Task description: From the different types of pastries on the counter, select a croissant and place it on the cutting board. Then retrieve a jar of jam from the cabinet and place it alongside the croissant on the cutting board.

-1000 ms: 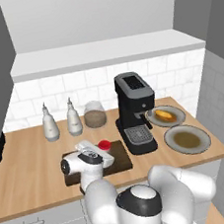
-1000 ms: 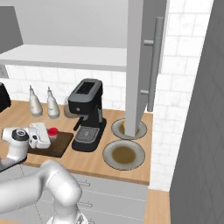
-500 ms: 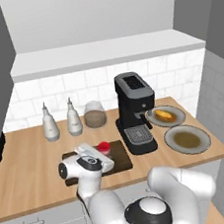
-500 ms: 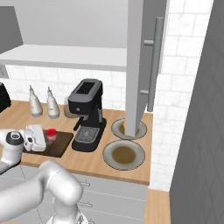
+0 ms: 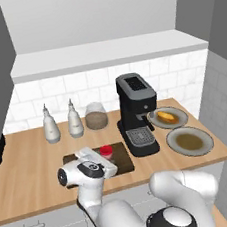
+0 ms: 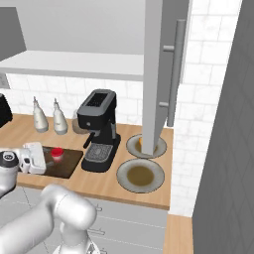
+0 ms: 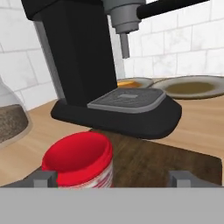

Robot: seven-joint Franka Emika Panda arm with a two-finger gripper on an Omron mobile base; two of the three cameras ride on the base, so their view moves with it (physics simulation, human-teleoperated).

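The small red jar of jam [image 5: 106, 150] stands upright on the dark cutting board [image 5: 122, 158], by its far edge. My gripper [image 5: 110, 162] hovers low over the board's left part, open, pointing toward the jar. In the hand view the jar [image 7: 81, 159] sits close by the left fingertip [image 7: 43, 177], with wide free space to the right one, and my gripper [image 7: 113, 177] holds nothing. From the right base view the jar [image 6: 57, 153] is just beyond my gripper [image 6: 45, 159]. The croissant is hidden. A yellow-orange oval pastry [image 5: 167, 117] lies on a plate.
A black coffee machine [image 5: 137, 113] stands right of the board. Two plates [image 5: 188, 141] sit farther right. Two bottles [image 5: 50, 124] and a clear jar of brown contents [image 5: 95, 116] line the back wall. The cabinet shelf [image 5: 103, 51] is above, its door [image 6: 161, 74] open.
My hand has drawn back a little from the jar toward the counter's front. The jar stays upright on the board.
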